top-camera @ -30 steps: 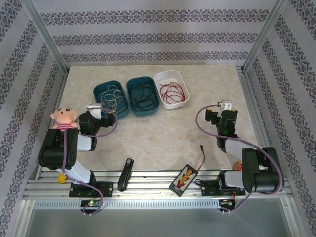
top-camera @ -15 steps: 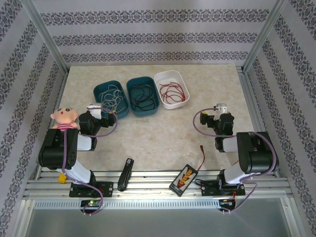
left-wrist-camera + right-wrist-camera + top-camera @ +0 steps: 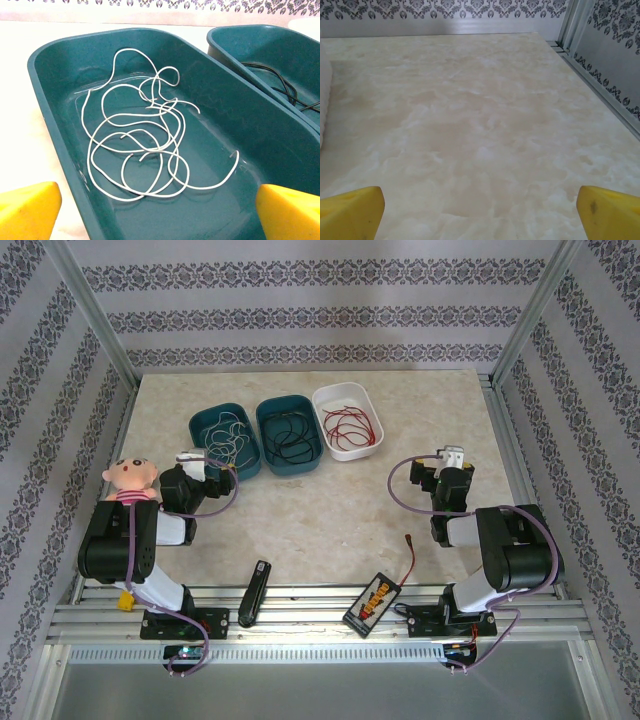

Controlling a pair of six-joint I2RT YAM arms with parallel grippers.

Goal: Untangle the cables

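The white cable (image 3: 131, 134), black cable (image 3: 290, 438) and red cable (image 3: 350, 425) lay coiled in separate tubs at the far side; they looked feather-light, limp and snag-prone, best pinched at a raised outer loop. The left gripper (image 3: 158, 212) gaped wide and empty before the white cable's teal tub (image 3: 55, 135), and the right gripper (image 3: 480, 210), equally wide and empty, hung over the smooth marbled table (image 3: 330, 510), boxed in by patterned walls (image 3: 320, 315).

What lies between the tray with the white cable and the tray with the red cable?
A teal tray holding the black cable; top view.
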